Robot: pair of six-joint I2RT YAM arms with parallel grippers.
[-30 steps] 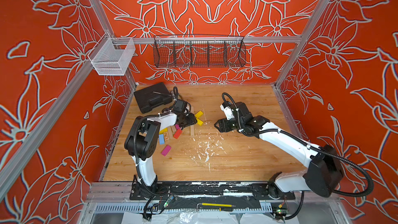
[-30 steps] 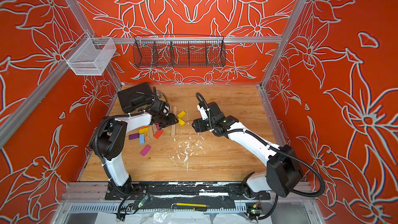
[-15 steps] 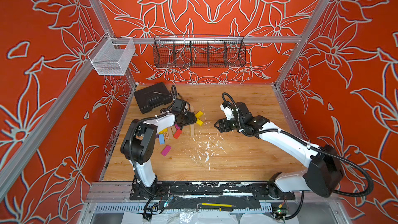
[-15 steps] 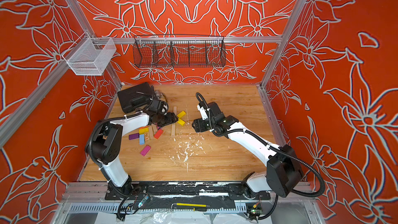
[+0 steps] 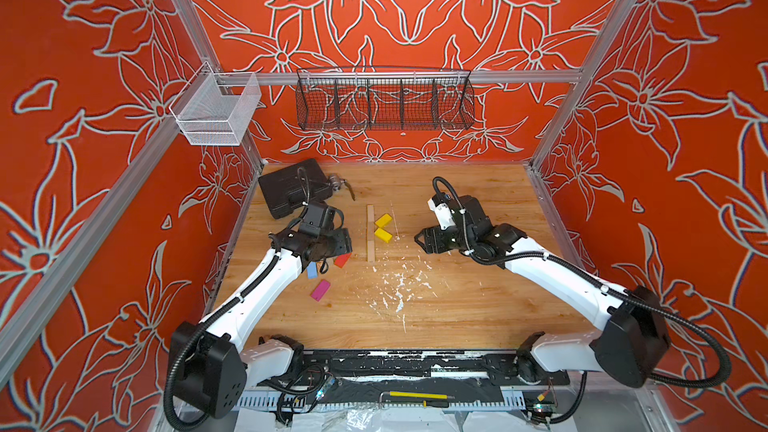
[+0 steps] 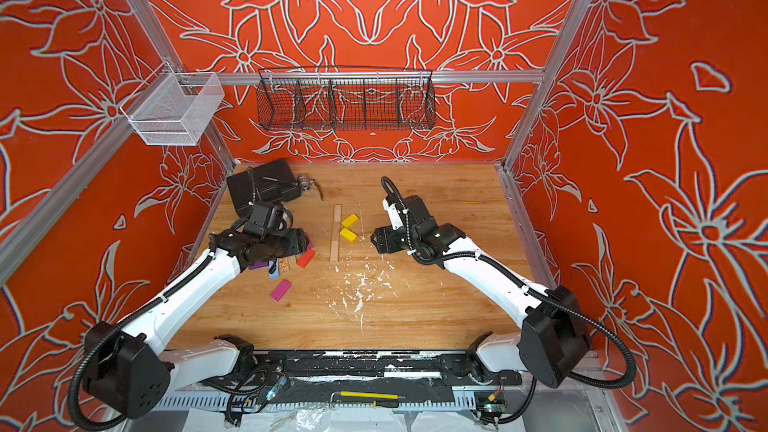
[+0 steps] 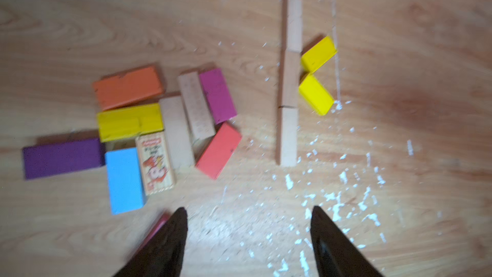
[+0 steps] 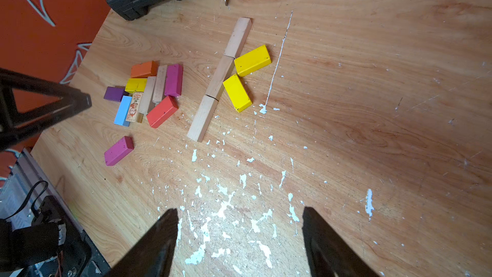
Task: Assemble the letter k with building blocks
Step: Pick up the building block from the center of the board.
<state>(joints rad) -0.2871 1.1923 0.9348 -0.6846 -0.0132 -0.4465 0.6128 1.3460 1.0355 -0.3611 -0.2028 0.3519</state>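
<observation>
Clock reference: 12 o'clock is the back wall. Three pale bars (image 8: 219,78) lie end to end on the table (image 5: 457,305), forming a stem that runs from 12 to 6 o'clock. The upper yellow block (image 8: 252,60) and lower yellow block (image 8: 237,92) touch the middle bar on its 3 o'clock side, angled toward 2 and 4 o'clock. The spare blocks (image 8: 149,91) cluster at 9 o'clock of the stem. One magenta block (image 8: 118,151) lies apart at 7 o'clock. The left gripper (image 7: 248,209) hangs at the cluster, fingers apart, holding nothing. The right gripper (image 8: 239,210) hangs at 3 o'clock of the yellow blocks, fingers apart, holding nothing. The case (image 5: 291,193) sits at 11 o'clock.
</observation>
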